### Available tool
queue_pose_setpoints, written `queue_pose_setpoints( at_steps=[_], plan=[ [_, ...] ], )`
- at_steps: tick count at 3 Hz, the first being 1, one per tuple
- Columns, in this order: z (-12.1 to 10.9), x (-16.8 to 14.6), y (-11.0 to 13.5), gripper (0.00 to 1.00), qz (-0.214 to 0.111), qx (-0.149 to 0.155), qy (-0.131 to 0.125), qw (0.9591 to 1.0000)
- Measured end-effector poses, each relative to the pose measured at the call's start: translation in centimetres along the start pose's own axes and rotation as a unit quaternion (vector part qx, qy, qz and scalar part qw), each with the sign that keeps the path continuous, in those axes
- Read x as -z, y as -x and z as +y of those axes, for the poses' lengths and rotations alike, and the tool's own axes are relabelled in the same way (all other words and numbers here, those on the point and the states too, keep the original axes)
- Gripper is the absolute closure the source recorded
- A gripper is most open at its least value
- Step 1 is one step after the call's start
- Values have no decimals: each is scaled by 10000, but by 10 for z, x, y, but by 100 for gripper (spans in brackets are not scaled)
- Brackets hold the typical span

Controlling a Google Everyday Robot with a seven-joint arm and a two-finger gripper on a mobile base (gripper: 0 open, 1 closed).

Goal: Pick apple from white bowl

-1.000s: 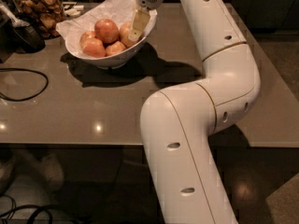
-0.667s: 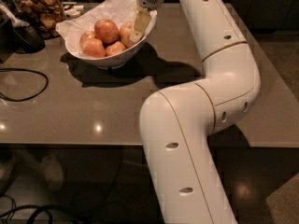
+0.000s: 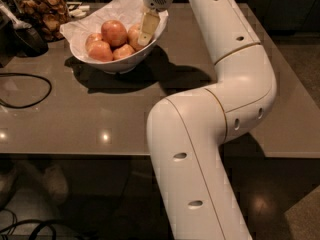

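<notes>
The white bowl (image 3: 87, 59), lined with crumpled white paper, stands at the back left of the table and holds several red-orange apples. My gripper (image 3: 145, 30) hangs from the white arm over the bowl's right side and reaches down inside the rim. Its tip is against the rightmost apple (image 3: 133, 34), which it partly hides. A larger, deeper red apple (image 3: 114, 32) lies just left of that one. Smaller apples (image 3: 101, 51) lie at the front of the bowl.
A glass jar of brown snacks (image 3: 44, 11) stands behind the bowl at the far left, next to a dark object (image 3: 22, 36). A black cable (image 3: 30, 91) loops over the table's left part. My white arm (image 3: 225, 99) crosses the table's right half.
My gripper has moved a little left at the same height. The bowl and the apples have not moved.
</notes>
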State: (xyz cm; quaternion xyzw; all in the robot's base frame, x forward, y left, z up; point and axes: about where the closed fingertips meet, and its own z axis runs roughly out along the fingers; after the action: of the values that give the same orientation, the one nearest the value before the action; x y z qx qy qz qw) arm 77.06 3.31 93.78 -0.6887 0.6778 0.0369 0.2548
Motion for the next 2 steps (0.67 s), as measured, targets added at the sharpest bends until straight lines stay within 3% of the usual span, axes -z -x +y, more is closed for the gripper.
queue_pose_setpoints(
  at_steps=[2],
  plan=[
    [0,-6,4,27,92,202,19,9998]
  ],
)
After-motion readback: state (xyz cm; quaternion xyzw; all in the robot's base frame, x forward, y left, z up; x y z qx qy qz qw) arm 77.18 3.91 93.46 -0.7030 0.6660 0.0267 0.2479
